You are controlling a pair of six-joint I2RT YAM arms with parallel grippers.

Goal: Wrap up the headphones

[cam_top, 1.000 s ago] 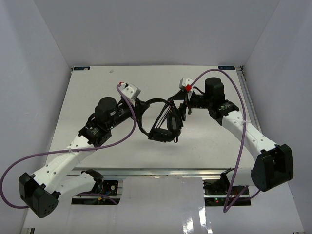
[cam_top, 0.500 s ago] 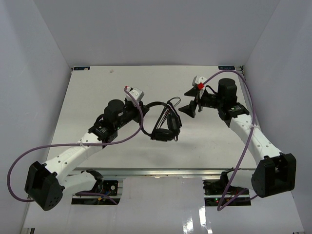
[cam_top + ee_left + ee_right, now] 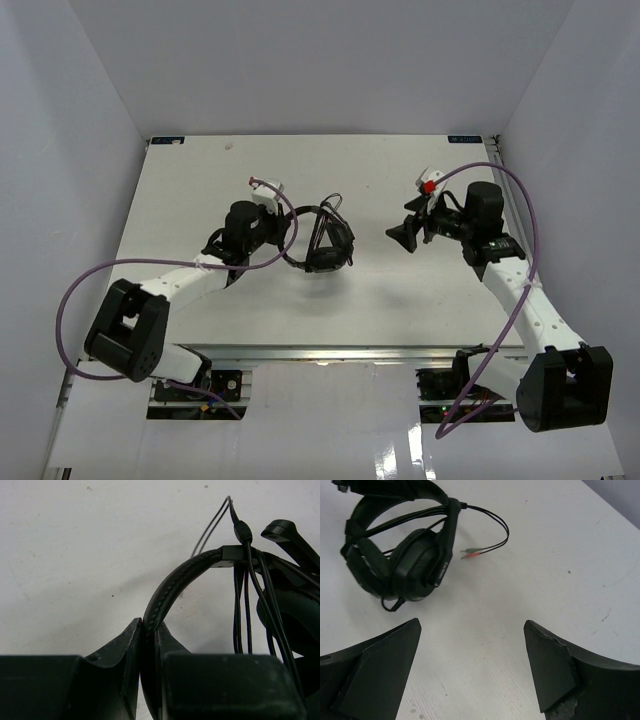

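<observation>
Backing clear of the headphones (image 3: 328, 245), the right gripper (image 3: 405, 232) hovers with jaws wide apart and empty, while the left gripper (image 3: 283, 230) is lowering them leftward above the counter (image 3: 400, 295), jaws clamped on the headband (image 3: 175, 582), apparently steadying it, with the cable (image 3: 241, 530) draped over it.

1x headphones (image 3: 328, 245) w/ 2 plugs (image 3: 469, 550) (image 3: 470, 556); 2 arms (image 3: 172, 284) (image 3: 522, 292)

Bright, even light falls from above on the white worktop (image 3: 200, 210). Shadows are soft. Near jaws in both wrist views look slightly blurred.
</observation>
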